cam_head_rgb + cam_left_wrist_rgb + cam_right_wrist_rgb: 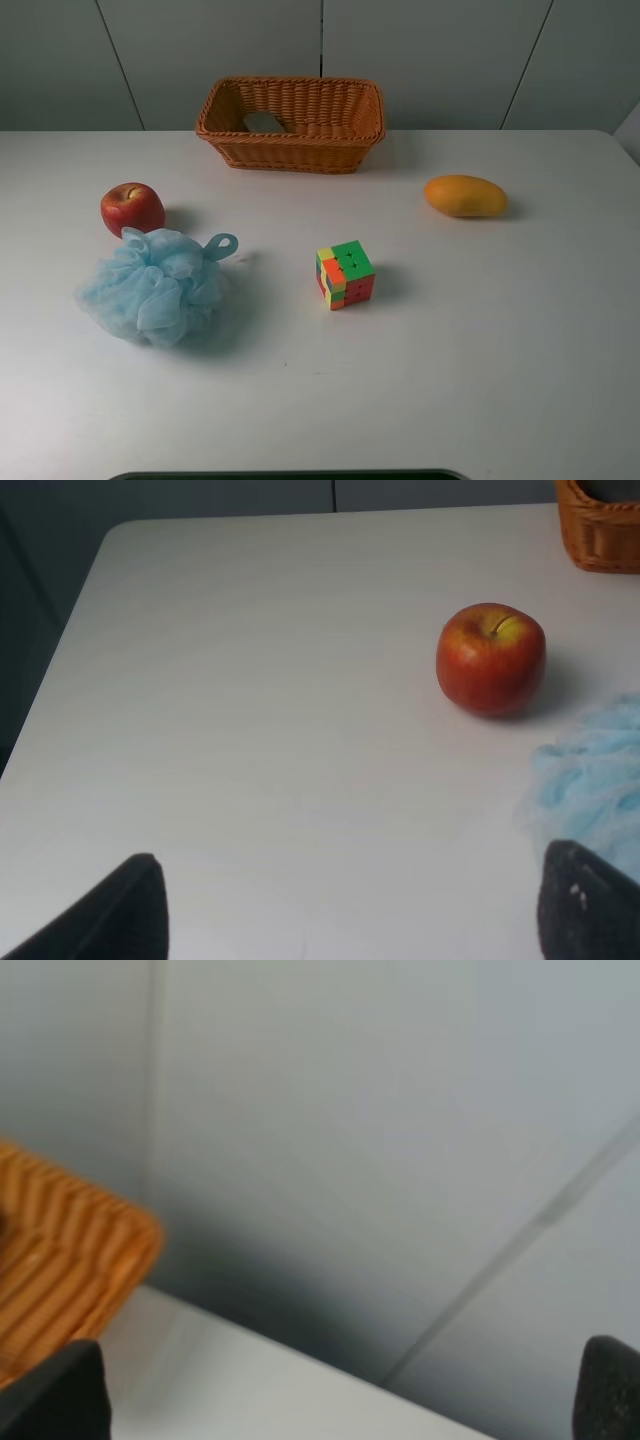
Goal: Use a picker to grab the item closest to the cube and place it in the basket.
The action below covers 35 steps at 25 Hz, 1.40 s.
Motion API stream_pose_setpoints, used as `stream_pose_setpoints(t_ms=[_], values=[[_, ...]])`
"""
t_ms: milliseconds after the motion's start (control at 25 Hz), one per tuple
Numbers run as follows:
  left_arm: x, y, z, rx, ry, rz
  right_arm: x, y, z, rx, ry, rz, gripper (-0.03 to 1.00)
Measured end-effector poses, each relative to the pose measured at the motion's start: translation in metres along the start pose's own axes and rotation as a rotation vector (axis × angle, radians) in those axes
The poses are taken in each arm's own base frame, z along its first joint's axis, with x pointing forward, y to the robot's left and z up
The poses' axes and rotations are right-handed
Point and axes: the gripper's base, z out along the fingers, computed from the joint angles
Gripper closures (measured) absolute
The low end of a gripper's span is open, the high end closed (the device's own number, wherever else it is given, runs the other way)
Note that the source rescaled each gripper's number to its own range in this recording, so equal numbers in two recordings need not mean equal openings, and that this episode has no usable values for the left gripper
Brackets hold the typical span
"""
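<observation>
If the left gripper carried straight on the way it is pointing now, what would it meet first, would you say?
Most likely bare table. The left gripper, jaws wide apart, points there, with the apple and blue bath sponge off to one side of its line; depth is unclear.

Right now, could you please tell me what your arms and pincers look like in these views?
Only fingertips show. The left pincer has two matte black, rounded fingertips, one carrying a few pale specks. The right pincer shows the same black, rounded shape. No cables or arm links are visible; the high view shows neither arm.
</observation>
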Motion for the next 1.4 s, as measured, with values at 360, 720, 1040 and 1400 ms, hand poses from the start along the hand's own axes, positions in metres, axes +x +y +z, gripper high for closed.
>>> stream_pose_setpoints(t_ms=[360,720,1040,1400], values=[[0.0,0.0,0.0,0.0,0.0,0.0,0.069,0.024,-0.127,0.168,-0.015,0.066,-0.03],[0.0,0.0,0.0,0.0,0.0,0.0,0.192,0.095,-0.173,0.214,-0.073,0.126,-0.03],[0.0,0.0,0.0,0.0,0.0,0.002,0.279,0.136,-0.172,0.233,-0.135,0.221,-0.03],[0.0,0.0,0.0,0.0,0.0,0.002,0.335,0.15,-0.144,0.253,-0.067,0.332,-0.03]])
